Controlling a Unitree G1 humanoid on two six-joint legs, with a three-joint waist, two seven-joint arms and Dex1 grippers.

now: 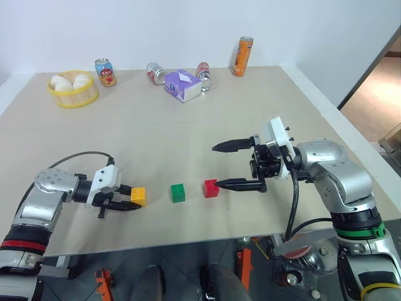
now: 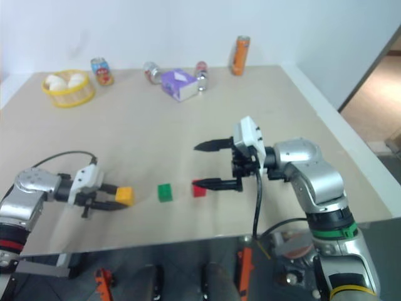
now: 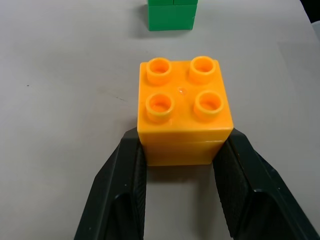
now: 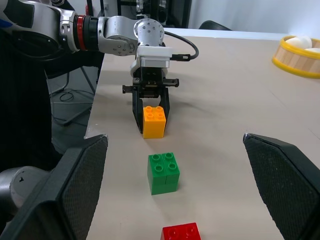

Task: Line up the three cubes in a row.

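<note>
Low over the table, left fingers [image 1: 128,199] clamp the yellow-orange cube [image 1: 138,195]; right fingers [image 1: 220,166] gape wide.

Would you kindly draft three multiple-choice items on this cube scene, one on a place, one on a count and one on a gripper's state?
1. Which cube sits between the other two?
A. the red cube
B. the green cube
C. the yellow-orange cube

2. How many cans show at the far edge of the table?
A. two
B. six
C. four

3. What is the left gripper doing?
A. it is shut on the yellow-orange cube
B. it hangs open above the green cube
C. it holds the purple carton

Answers:
1 B: the green cube lies between the yellow-orange cube and the red cube.
2 C: four cans stand or lie near the purple carton.
3 A: the left gripper has a finger on either side of that cube.
</note>
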